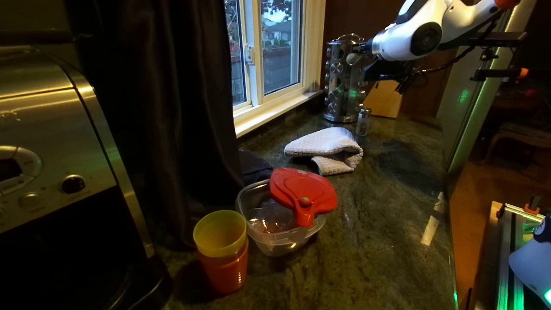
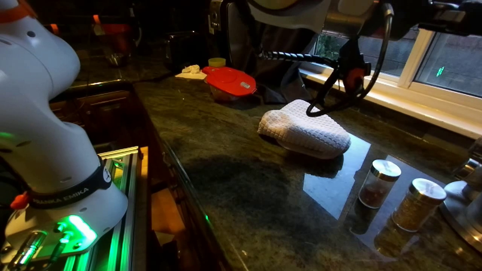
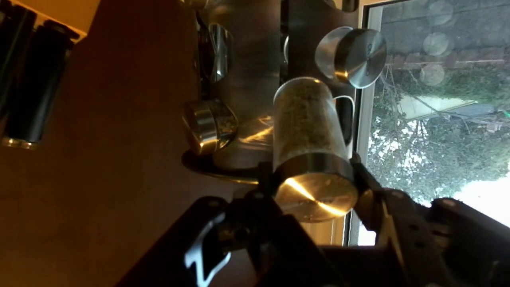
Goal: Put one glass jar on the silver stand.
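My gripper [image 3: 312, 171] is shut on a glass jar [image 3: 308, 119], with its fingers on both sides of the silver lid. The jar points base first towards the silver stand [image 3: 247, 95]; I cannot tell whether it touches it. Several lidded jars sit in the stand's round holes, and other holes show around the held jar. In an exterior view the held jar [image 1: 354, 58] is by the upper part of the silver stand [image 1: 339, 88], with the gripper [image 1: 365, 62] beside it. In an exterior view only the base of the stand [image 2: 467, 210] shows, and the gripper is partly in view at the top.
Two more lidded jars [image 2: 378, 184] [image 2: 418, 205] stand on the counter by the stand. A wooden knife block [image 1: 383, 99] is beside the stand, its black handles [image 3: 38, 83] near the gripper. A folded towel [image 1: 325, 148], red-lidded bowl [image 1: 280, 234] and cups [image 1: 221, 254] are farther along.
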